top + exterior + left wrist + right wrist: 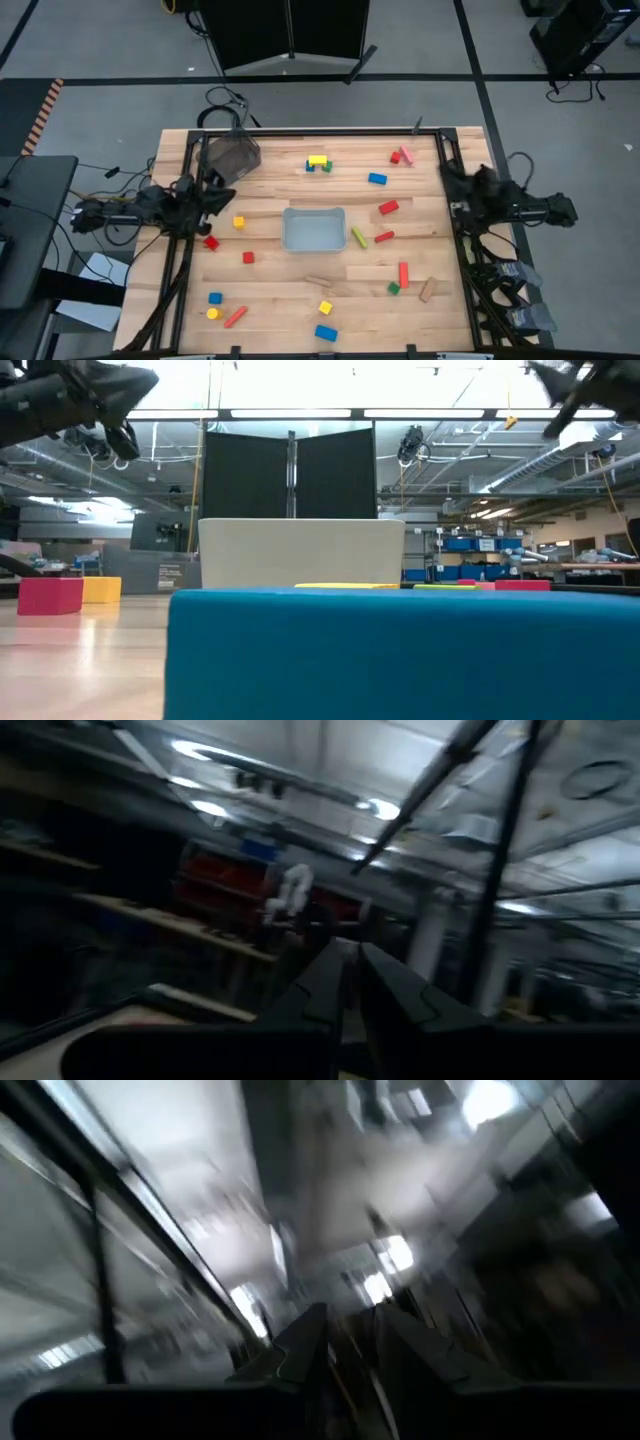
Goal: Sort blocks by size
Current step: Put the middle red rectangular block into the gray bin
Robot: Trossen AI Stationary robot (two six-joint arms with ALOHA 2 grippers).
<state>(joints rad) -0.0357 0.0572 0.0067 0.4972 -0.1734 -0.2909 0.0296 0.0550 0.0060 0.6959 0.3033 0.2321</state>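
Observation:
Painted blocks lie scattered over the wooden table [270, 300]: a yellow bar [318, 160] at the far middle, a blue one [377, 179], red ones [388, 207], a green bar [359, 237], a blue block [326, 333] at the near edge. That blue block [400, 650] fills the low view's foreground. My left gripper [222, 192] hovers raised at the table's left side, slightly open, its tips [352, 970] pointing up into the room. My right gripper [447, 174] hovers at the right side, tips [350, 1335] a narrow gap apart, nothing between them.
A grey-blue rectangular tray [314, 229] stands at the table's middle. A dark translucent bowl [232, 155] sits at the far left corner, close to my left gripper. Black frame rails [455, 215] run along the table's left and right sides.

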